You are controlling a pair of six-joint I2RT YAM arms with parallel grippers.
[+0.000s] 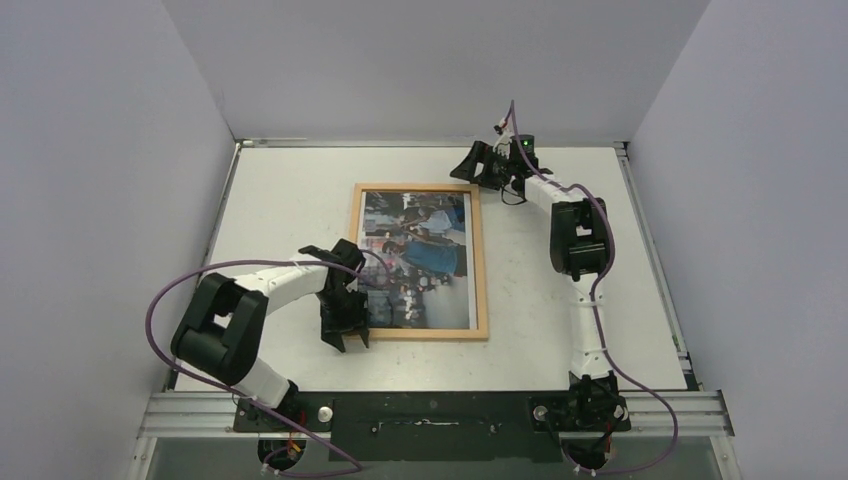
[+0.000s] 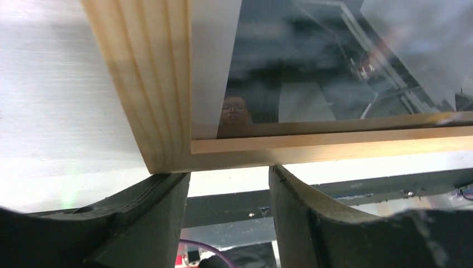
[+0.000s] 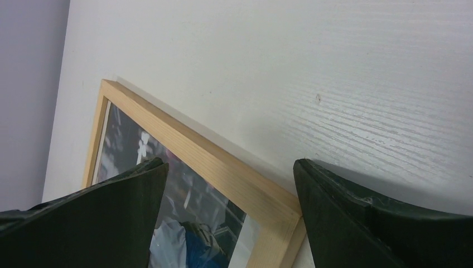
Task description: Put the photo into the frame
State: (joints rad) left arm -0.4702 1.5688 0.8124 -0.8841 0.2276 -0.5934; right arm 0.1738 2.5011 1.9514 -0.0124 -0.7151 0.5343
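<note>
Plainly, glossy rectangular photo (image 1: 417, 258), pale wooden frame (image 1: 430, 333)

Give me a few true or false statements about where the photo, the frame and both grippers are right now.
1. The photo lies inside the frame. True.
2. The frame stands upright against the back wall. False: it lies flat on the table.
3. The left gripper is at the frame's near left corner. True.
4. The right gripper is shut on the photo. False: it is open, holding nothing, by the frame's far right corner.
</note>
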